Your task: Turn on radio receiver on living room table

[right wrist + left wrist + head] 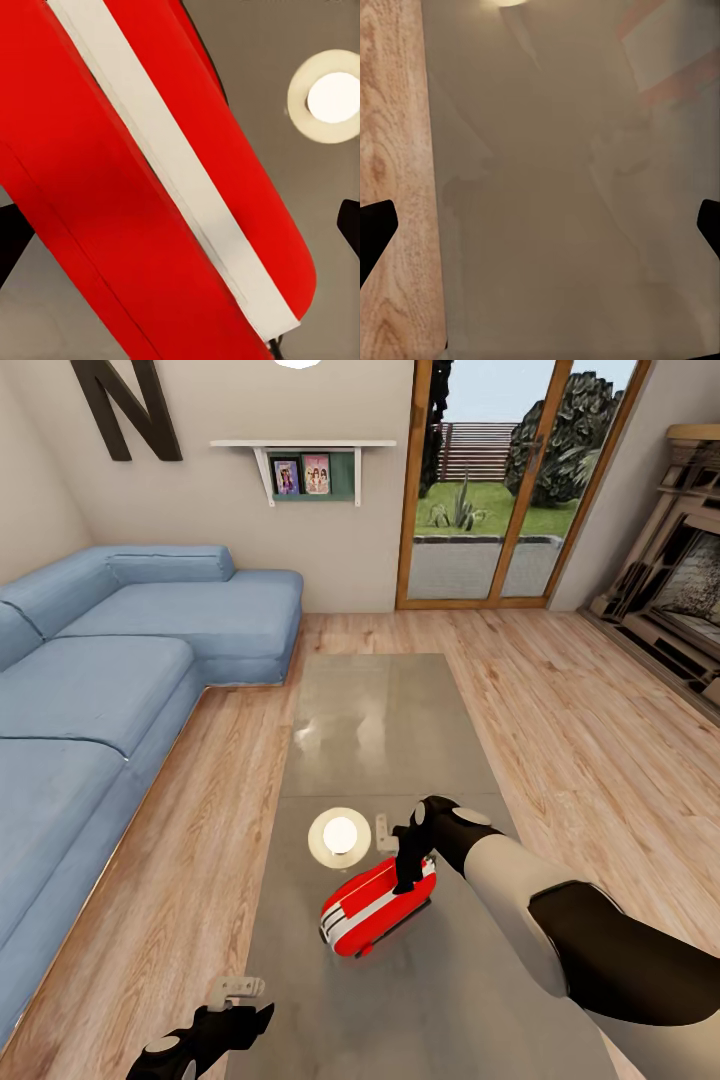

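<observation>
Now right gripper (408, 880) hovering spread wide, touching radio receiver (372, 910) on table (400, 710); left gripper (238, 1015) idling wide apart at table edge.

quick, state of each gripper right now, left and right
Left gripper: open, empty, over the table edge.
Right gripper: open, fingers either side of the radio receiver, not holding it.

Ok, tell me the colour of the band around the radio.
White, running across the red radio receiver; clearest in the right wrist view.
</observation>
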